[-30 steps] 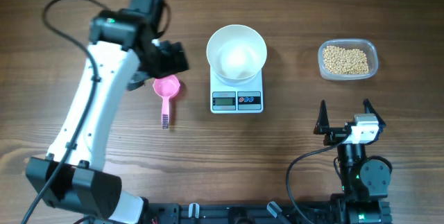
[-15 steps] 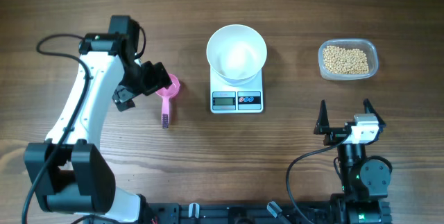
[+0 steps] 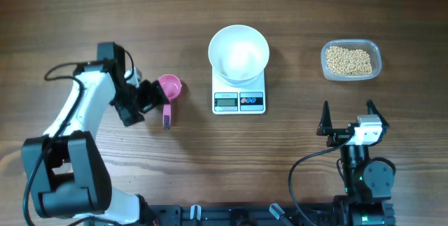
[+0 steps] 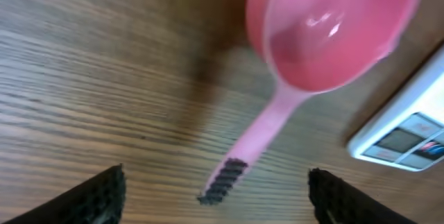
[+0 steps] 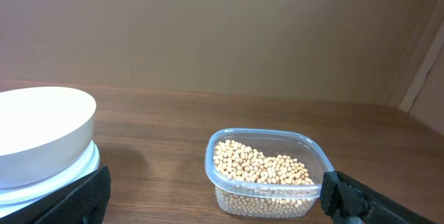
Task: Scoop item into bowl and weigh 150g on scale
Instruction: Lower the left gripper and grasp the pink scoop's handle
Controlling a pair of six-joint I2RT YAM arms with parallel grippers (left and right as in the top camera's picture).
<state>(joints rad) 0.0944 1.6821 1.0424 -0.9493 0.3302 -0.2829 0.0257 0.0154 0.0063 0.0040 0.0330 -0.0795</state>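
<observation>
Nearest to you, on the right, your right gripper sits just above its base. Its jaws are spread as wide as they go and nothing is between them. Its camera looks across the table toward the far right.

A little farther out on the left, your left gripper is low over the wood, to the left of a pink scoop. Its jaws stand wide apart. The dark ridged end of the scoop's handle lies in line with the gap between them. Neither finger touches the handle, so this gripper holds nothing.

The scoop lies flat on the table with its handle toward you and its cup away from you. The cup is empty. It lies near the left side of the scale without touching it.

The scale is in the middle of the table, with its display and buttons facing you. You cannot read the display from these views.

The white bowl stands on the scale's platform and covers most of it. The bowl is empty.

The beans are all in a clear plastic tub at the far right, well apart from the scale. They cover the tub's floor in a shallow heap.
</observation>
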